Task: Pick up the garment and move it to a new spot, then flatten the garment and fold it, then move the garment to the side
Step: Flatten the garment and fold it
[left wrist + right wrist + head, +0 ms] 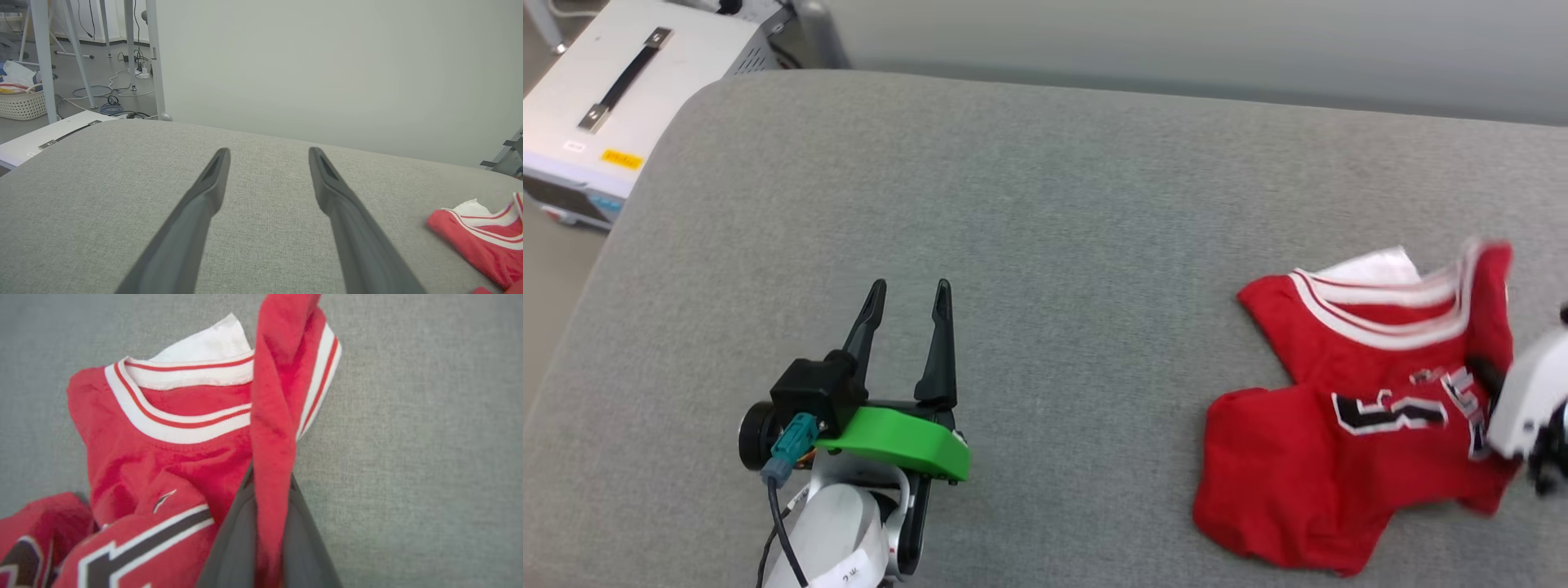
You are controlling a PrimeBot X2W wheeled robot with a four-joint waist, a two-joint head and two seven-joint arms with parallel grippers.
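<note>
Right fingers (233, 547) pinch garment (1290, 457); black print (1388, 411) unreadable.

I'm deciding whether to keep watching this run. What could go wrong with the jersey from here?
1. The right pincer grips only a narrow fold of the red jersey, so it might slip out on lifting.
2. The jersey lies crumpled, so lifting from one point could leave it twisted and harder to flatten.
3. The left pincer is open, well apart over the grey cushion, and could not help quickly.
</note>
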